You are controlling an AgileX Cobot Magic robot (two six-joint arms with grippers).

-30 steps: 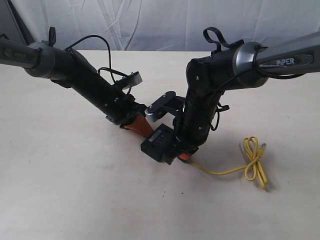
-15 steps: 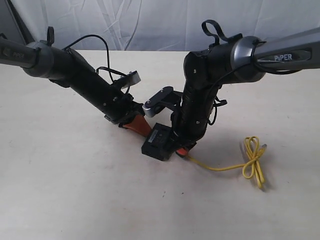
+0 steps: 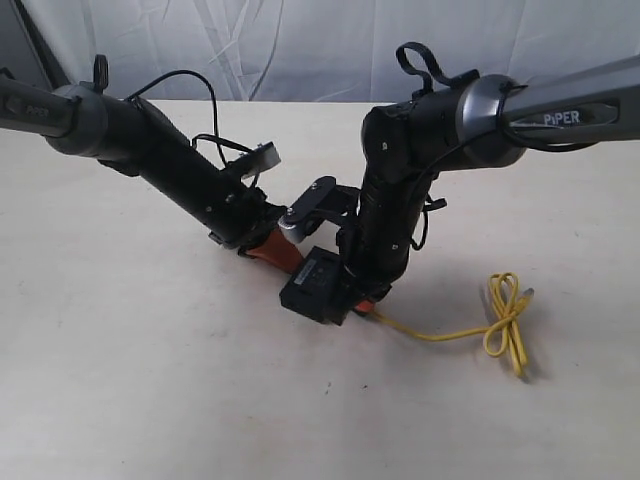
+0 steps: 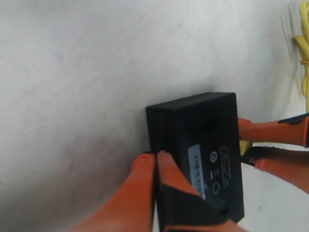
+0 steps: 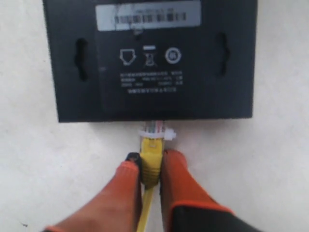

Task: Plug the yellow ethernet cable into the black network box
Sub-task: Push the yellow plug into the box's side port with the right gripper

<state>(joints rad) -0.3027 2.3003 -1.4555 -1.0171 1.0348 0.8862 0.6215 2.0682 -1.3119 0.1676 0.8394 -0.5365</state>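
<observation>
The black network box [image 3: 313,285] lies flat on the table between both arms, its white label [image 5: 147,17] facing up. My left gripper [image 4: 155,155] is shut, and its orange fingertips press against one edge of the box [image 4: 198,130]. On the opposite edge, my right gripper [image 5: 150,159] is shut on the yellow boot of the yellow ethernet cable [image 5: 150,154]. The cable's clear plug [image 5: 157,129] meets the box's side [image 5: 149,63]. The cable [image 3: 440,338] trails to a looped bundle [image 3: 505,322] on the table at the right.
The beige table [image 3: 150,380] stretches around the box. A white cloth backdrop [image 3: 300,50] hangs behind. Both dark arms [image 3: 180,165] [image 3: 400,190] converge over the box, with the right arm's camera mount [image 3: 315,205] between them.
My right arm has shifted left toward the box with the plug. The cable and its bundle have barely moved. The left arm has barely moved.
</observation>
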